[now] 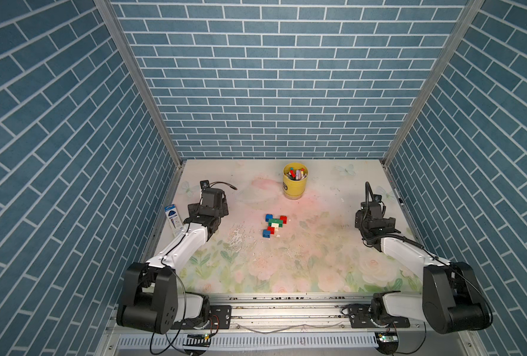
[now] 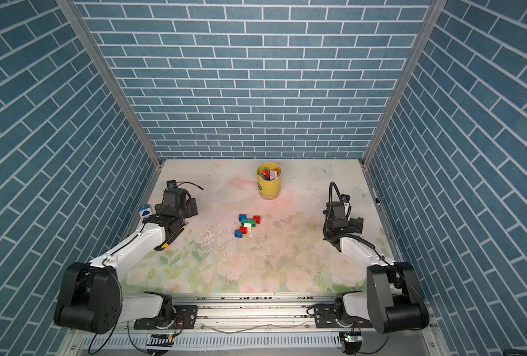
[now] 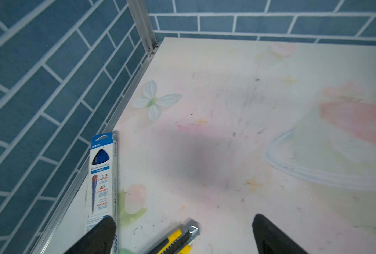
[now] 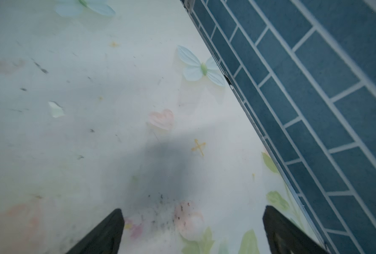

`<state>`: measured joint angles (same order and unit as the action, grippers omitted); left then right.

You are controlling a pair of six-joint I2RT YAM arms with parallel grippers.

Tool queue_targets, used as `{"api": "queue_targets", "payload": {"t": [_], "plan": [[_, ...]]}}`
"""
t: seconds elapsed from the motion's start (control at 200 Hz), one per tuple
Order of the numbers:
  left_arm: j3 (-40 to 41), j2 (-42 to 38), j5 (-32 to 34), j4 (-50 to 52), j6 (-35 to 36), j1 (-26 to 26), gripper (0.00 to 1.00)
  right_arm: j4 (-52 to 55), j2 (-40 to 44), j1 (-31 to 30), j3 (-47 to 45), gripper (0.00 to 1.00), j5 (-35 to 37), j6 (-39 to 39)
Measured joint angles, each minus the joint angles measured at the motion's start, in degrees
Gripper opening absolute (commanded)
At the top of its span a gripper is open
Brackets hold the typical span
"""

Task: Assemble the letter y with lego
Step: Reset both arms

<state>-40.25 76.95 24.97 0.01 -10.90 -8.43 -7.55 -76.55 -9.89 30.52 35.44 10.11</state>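
Table top [image 1: 317, 246]: smooth printed floral sheet, low sheen, was scuffed and flaked near the centre. Walls [image 1: 271, 77]: matt brick-print panels. Corner post [image 3: 143, 24] and front rail [image 1: 287, 311]: bare brushed metal, looked like aluminium. The letter y [image 1: 274, 226]: hard glossy plastic bricks, studded. Yellow cup [image 1: 294, 185]: smooth plastic, slight shine. Blade box [image 3: 102, 176]: printed card, semi-gloss. Utility knife [image 3: 178, 239]: yellow and black plastic body, bright metal nose. Left gripper [image 3: 183, 217] and right gripper [image 4: 193, 208]: fingers [image 4: 108, 233] were matt black plastic, smooth. Arm links [image 1: 188, 243]: glossy white shells, matt black joints.
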Motion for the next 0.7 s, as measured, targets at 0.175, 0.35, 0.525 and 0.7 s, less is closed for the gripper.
{"api": "queue_targets", "payload": {"t": [0.175,0.35,0.525,0.7], "plan": [[10.1,4.1,-0.6,-15.5,5.7,2.4,0.95,-21.5,-2.8,2.6,-8.7,0.98,-3.7,-4.2],[16.9,7.9,-4.7,-34.6,9.6,3.7,1.00,-35.6,-9.1,8.8,-10.3,0.99,-14.9,-4.6],[17.4,9.6,-7.1,-41.4,11.1,3.8,1.00,-38.6,-11.0,9.8,-9.6,0.99,-19.2,-4.6],[17.4,9.6,-7.7,-44.2,11.7,3.9,1.00,-40.0,-11.0,9.6,-9.6,0.99,-20.8,-4.6]]}}
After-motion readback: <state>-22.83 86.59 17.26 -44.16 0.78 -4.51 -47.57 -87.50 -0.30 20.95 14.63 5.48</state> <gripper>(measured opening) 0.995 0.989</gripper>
